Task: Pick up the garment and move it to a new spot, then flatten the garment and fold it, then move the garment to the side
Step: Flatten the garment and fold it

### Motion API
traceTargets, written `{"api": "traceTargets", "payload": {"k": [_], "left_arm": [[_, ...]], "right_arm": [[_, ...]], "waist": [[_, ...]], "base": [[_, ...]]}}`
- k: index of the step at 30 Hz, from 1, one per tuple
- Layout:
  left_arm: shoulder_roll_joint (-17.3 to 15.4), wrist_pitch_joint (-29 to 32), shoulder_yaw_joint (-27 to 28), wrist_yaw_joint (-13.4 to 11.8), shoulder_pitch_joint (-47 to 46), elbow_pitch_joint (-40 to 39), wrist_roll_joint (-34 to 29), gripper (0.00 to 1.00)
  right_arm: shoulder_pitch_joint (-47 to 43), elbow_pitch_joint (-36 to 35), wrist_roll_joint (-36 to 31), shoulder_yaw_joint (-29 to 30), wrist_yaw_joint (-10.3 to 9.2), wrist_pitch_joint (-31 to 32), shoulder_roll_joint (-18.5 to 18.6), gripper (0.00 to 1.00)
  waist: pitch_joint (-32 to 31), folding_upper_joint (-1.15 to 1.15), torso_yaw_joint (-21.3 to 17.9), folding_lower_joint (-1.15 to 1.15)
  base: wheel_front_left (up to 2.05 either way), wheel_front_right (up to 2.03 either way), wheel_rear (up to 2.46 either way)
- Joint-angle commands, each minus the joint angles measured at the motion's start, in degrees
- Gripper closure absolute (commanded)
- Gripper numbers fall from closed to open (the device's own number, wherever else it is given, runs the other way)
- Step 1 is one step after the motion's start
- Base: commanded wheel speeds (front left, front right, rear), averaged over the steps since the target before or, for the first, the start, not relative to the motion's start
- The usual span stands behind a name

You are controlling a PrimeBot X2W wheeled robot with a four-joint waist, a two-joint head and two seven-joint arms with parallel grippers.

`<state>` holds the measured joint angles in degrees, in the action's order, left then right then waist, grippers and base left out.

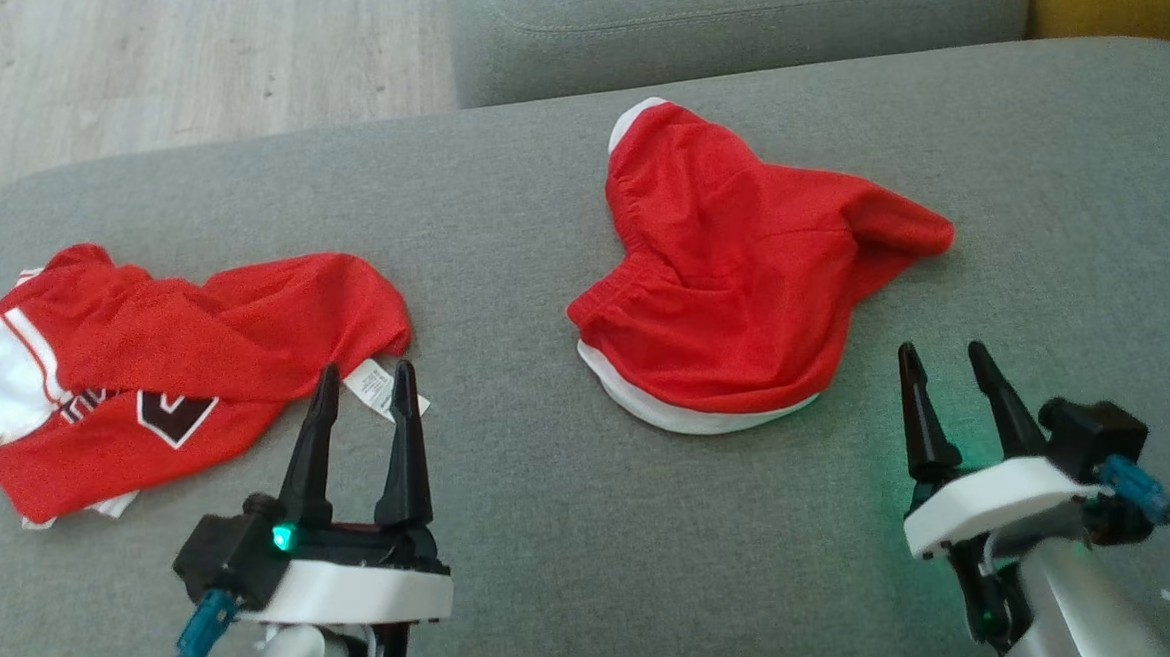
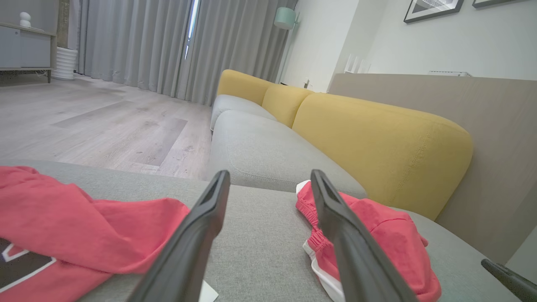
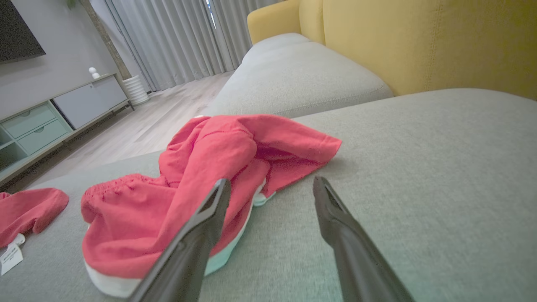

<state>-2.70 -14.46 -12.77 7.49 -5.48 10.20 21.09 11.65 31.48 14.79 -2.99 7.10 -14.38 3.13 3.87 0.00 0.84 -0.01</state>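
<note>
My garment: I take the red shorts (image 1: 743, 280) for it, but I cannot be sure; they lie in a crumpled heap on the grey sofa seat (image 1: 557, 550), not flat and not folded
Other cloth: a red shirt (image 1: 195, 339) lies bunched up on my left side of the same seat; its white tag (image 1: 385, 389) sits just by my left fingertips
My left hand (image 1: 365, 372): wide open and holding nothing; it sits low and near me
My right hand (image 1: 942, 350): its fingers are spread apart and it holds nothing; it sits low and near me too
Which way the shorts lie: from my right hand they are ahead and to the left; from my left hand they are ahead and off to the right
How the heap runs: it is widest across me, left to right; the stretchy waist faces left, and one corner sticks out to the far right
Nearer hand: the right one, I think; the white bottom edge is near its fingertips but not touching; my left hand is well apart from the shorts
Next move, my guess: reach the right hand forward and left to pinch that near edge
</note>
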Motion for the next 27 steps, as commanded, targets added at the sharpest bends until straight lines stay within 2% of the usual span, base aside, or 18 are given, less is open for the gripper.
{"api": "traceTargets", "payload": {"k": [1,12,23,27], "left_arm": [[-0.18,-0.54,2.06,-0.2,-1.24,-2.06,-0.76,0.0],[-0.18,-0.54,1.51,-0.08,-1.94,-1.84,-1.5,0.0],[-0.18,-0.54,0.67,-0.02,-3.45,-1.25,-1.54,0.0],[-0.18,-0.54,0.26,-0.02,-3.66,-0.98,-1.61,0.0]], "right_arm": [[1.42,-2.84,0.3,-1.61,0.39,-0.62,-0.24,0.0],[2.68,-3.09,-0.43,-1.41,0.39,-0.62,-0.24,0.0],[11.33,9.5,-2.09,-1.97,0.39,1.06,-0.24,0.0],[15.54,15.78,-3.01,0.71,0.39,1.01,-0.24,0.0]], "waist": [[0.09,0.0,-0.4,0.01],[1.61,0.0,0.0,0.01],[4.26,0.0,3.56,0.01],[4.71,0.0,4.88,0.01]], "base": [[0.0,0.0,0.0],[0.0,0.0,0.0],[0.0,0.0,0.0],[0.0,0.0,0.0]]}}
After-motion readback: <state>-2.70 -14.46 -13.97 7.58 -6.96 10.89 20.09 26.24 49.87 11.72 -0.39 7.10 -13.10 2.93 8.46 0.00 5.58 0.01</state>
